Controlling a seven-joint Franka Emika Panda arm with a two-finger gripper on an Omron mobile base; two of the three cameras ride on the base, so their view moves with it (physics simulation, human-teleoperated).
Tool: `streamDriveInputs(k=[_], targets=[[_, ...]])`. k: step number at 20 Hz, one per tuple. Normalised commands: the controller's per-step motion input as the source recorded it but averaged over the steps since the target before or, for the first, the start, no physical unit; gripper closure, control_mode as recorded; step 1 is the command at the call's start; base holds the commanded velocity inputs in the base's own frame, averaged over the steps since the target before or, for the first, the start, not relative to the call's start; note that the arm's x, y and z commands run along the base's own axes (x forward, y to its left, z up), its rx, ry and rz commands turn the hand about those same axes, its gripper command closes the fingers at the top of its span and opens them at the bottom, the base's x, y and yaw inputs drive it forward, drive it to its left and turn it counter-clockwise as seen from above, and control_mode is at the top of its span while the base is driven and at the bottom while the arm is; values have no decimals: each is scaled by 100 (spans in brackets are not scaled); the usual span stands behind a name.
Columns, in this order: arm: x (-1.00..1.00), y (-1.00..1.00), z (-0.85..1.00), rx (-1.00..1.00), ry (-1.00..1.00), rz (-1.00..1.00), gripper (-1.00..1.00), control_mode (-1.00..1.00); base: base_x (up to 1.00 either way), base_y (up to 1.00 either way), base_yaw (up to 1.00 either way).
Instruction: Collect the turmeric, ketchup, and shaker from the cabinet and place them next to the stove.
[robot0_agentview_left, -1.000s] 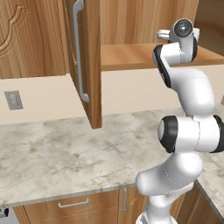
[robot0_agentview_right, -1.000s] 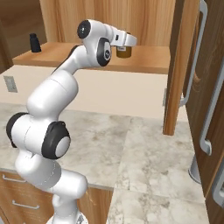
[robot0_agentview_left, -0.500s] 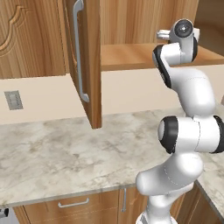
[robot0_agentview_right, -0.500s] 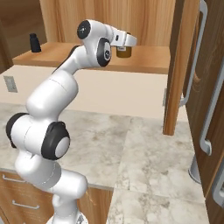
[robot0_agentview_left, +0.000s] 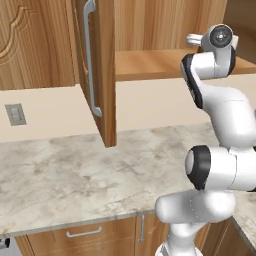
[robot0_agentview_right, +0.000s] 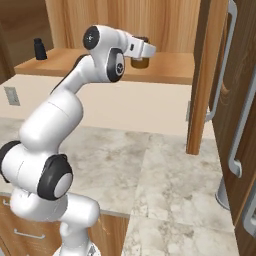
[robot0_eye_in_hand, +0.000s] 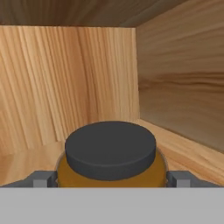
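Observation:
The turmeric, a small jar with a dark lid and orange-brown contents, stands on the shelf of the open wood cabinet. My gripper reaches into the cabinet at the jar. In the hand view the turmeric sits between my two fingertips, which press against its sides. A small dark shaker stands at the shelf's far left end, well apart from the gripper. The ketchup and the stove are out of view.
The cabinet door with its long silver handle hangs open just right of the jar. Another open door shows in the left base view. A marble counter runs below, with an outlet on the wall.

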Motion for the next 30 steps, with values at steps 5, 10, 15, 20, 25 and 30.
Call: streamDriveInputs(k=[5, 10, 15, 20, 25, 30], targets=[[-86, -9, 0, 1, -3, 0, 100, -100, 0, 0, 0], [-98, 5, 0, 0, 0, 0, 100, -100, 0, 0, 0], [-97, 21, -10, -7, 0, 0, 100, -100, 0, 0, 0], [-92, 48, -43, -15, 0, 0, 100, -100, 0, 0, 0], [-87, 8, -46, -9, -4, 0, 100, -100, 0, 0, 0], [-61, 3, -34, -4, 1, 0, 100, -100, 0, 0, 0]])
